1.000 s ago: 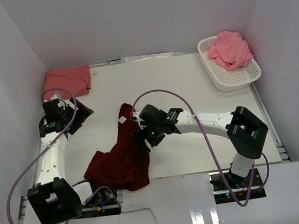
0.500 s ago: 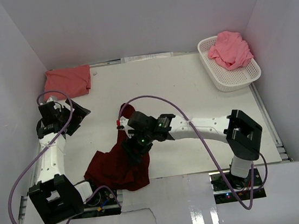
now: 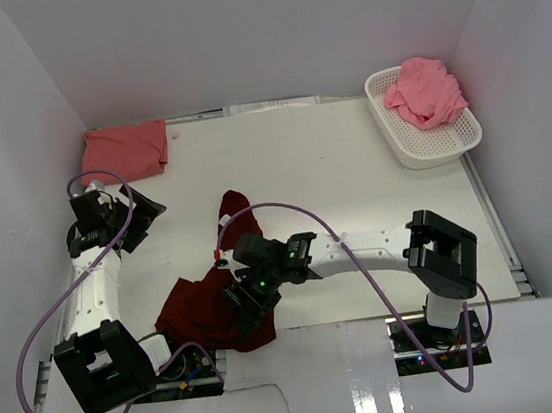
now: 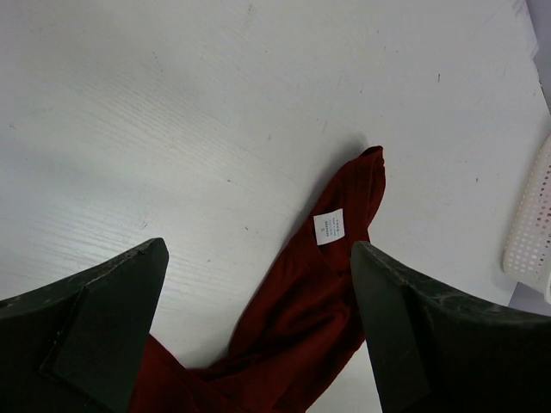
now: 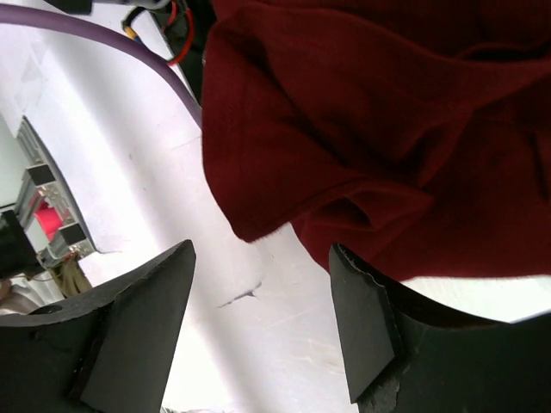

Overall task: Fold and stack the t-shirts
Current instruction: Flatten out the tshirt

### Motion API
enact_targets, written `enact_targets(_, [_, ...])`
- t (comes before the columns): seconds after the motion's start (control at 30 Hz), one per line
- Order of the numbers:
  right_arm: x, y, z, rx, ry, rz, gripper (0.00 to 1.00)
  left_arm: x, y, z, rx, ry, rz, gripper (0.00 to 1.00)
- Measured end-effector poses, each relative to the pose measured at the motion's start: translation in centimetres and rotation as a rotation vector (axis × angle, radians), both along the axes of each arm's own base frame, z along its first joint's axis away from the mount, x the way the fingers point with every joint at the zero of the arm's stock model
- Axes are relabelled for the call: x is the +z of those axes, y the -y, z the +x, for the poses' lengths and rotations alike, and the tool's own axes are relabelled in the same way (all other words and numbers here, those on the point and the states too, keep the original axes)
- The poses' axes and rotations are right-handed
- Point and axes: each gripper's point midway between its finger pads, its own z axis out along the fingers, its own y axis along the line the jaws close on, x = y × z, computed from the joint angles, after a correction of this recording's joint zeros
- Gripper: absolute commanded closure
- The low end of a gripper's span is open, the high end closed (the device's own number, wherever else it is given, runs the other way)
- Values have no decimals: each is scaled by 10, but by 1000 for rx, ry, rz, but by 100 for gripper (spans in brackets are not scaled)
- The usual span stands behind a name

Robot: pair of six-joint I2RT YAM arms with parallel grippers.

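**Desk:** What do you have nearest the arm bases?

**Operator:** I see the maroon t-shirt (image 3: 193,312) crumpled at the near edge of the table (image 3: 353,177), just in front of the left arm's base. A narrow strip of it runs away toward the middle of the table. My right gripper (image 3: 241,314) hangs over the crumpled part. A purple cable (image 5: 129,53) crosses the corner of that wrist view.

**Desk:** Has it got hold of the cloth?

**Operator:** No. On the right wrist view both fingers stand apart, with bare table between the tips. A folded edge of the maroon cloth lies just beyond them, and nothing is pinched.

**Desk:** And your left side?

**Operator:** My left gripper (image 3: 148,212) sits farther back on the left, off the cloth. Its jaws are spread wide and hold nothing. Through the gap I look down on the far end of the maroon strip, which lies flat on the table with a white tag (image 4: 328,226) showing.

**Desk:** What is beyond that?

**Operator:** At the far left corner the salmon t-shirt (image 3: 126,149) lies folded flat against the back wall. At the far right the lighter pink t-shirt (image 3: 425,90) is bunched inside the white basket (image 3: 431,154). Only the pink one is well apart from either gripper; the salmon one is close to my left.
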Motion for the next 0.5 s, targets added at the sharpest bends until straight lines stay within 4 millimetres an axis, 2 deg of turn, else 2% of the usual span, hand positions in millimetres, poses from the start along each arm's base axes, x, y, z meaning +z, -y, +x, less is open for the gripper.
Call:
enact_targets(0.2, [-7,-12,-4,4,-39,23,32,0,0,0,-3,4,-1,2])
enact_targets(0.27, [-13,-15,-5,4,-55,18,45,0,0,0,-2,4,0,2])
enact_targets(0.3, [-15,-17,-5,5,-63,17,71,0,-1,0,-1,5,0,2])
enact_targets(0.33, [-18,-19,-5,10,-65,18,84,0,-1,0,0,4,0,2])
enact_targets(0.37, [-20,-20,-6,4,-77,13,92,0,-2,0,2,4,1,2])
enact_targets(0.5, [-17,-24,-4,-8,-78,19,92,1,-4,0,9,8,2,2])
